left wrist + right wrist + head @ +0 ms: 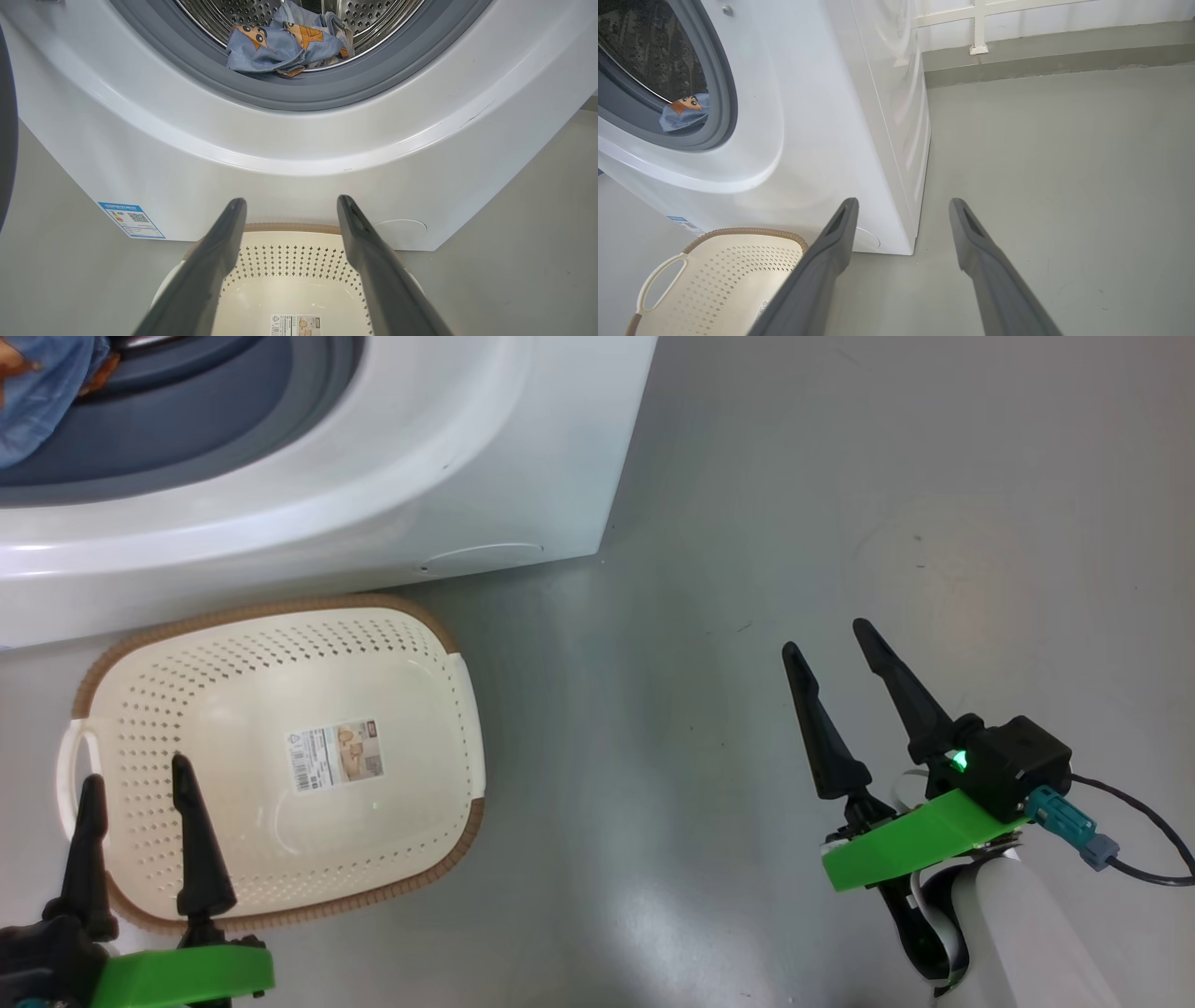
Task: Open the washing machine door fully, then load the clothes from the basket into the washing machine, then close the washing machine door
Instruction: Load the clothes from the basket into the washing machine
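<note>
1. The washing machine [392, 476] stands on a grey floor [840, 476]. Its round opening is uncovered, ringed by a grey rubber seal [299, 95], with the perforated steel drum [373, 18] behind it.
2. The clothes [285, 46], light blue cloth with orange-brown cartoon figures, lie bunched at the bottom front of the drum, resting partly on the inner lip of the seal.
3. The basket [271, 616] sits on the floor just in front of the machine, its far rim close to the machine's base. Its cream perforated floor shows in full, with a paper label [336, 756] stuck near the middle.
4. The left end effector [135, 770] hangs over the basket's near left corner. Its two dark fingers are spread wide and hold nothing, and in the left wrist view they point at the machine's lower front.
5. The right end effector [826, 637] hangs over bare floor to the right of the basket and well apart from it, off the machine's right front corner. Its fingers are also spread wide and hold nothing.
6. A blue sticker [131, 220] sits low on the machine's front, at the left in the left wrist view.
7. A dark curved surface [5, 130] runs along the left edge of the left wrist view; too little of it shows to tell what it is.
</note>
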Available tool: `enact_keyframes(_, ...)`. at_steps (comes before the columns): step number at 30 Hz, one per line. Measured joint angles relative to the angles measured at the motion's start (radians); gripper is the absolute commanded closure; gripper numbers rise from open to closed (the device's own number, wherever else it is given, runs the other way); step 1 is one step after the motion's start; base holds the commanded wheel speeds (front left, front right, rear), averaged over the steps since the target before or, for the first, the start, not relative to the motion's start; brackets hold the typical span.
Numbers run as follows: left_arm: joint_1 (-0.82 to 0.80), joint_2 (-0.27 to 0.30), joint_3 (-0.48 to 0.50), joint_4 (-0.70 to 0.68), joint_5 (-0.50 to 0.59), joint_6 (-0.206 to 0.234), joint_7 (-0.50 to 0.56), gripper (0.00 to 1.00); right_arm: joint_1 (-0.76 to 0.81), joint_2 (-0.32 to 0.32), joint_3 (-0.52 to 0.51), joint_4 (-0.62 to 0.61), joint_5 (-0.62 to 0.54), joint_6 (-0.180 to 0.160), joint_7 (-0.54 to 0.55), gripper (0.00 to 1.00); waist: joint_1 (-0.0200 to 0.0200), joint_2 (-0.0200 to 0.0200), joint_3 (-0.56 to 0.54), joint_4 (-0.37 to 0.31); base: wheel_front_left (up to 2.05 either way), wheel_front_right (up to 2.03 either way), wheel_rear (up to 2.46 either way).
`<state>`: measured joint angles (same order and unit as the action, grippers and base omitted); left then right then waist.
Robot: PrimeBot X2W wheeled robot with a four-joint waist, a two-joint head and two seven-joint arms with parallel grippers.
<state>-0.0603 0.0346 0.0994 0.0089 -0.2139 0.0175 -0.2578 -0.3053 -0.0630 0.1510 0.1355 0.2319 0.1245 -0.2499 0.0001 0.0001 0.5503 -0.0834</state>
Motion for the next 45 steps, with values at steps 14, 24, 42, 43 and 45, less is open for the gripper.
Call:
enact_keyframes(14,-0.172,0.004,0.054,0.013,0.031,-0.032,0.0,0.0,0.01,0.0,0.004,0.0,0.0,0.0,0.0,0.0,-0.0001,0.0,0.002,-0.002,0.0,0.0,0.0)
enact_keyframes(24,-0.406,0.044,0.047,0.129,0.081,-0.059,0.0,0.0,0.009,0.001,0.005,0.005,0.009,0.0,0.0,0.0,0.0,0.0,0.01,-0.015,0.0,0.0,0.0)
enact_keyframes(42,-0.851,0.196,0.013,0.547,0.165,-0.043,0.192,0.0,-0.004,0.003,0.025,0.009,0.018,0.0,0.0,0.0,0.0,0.0,0.043,-0.061,0.0,0.0,0.0)
enact_keyframes(43,-0.868,0.2,0.012,0.568,0.167,-0.038,0.212,0.0,-0.004,0.004,0.026,0.009,0.018,0.0,0.0,0.0,-0.0001,0.0,0.046,-0.063,0.0,0.0,0.0)
enact_keyframes(45,-0.901,0.21,0.007,0.613,0.174,-0.029,0.262,0.0,-0.004,0.005,0.028,0.009,0.021,0.0,0.0,0.0,-0.0001,0.0,0.053,-0.067,0.0,0.0,0.0)
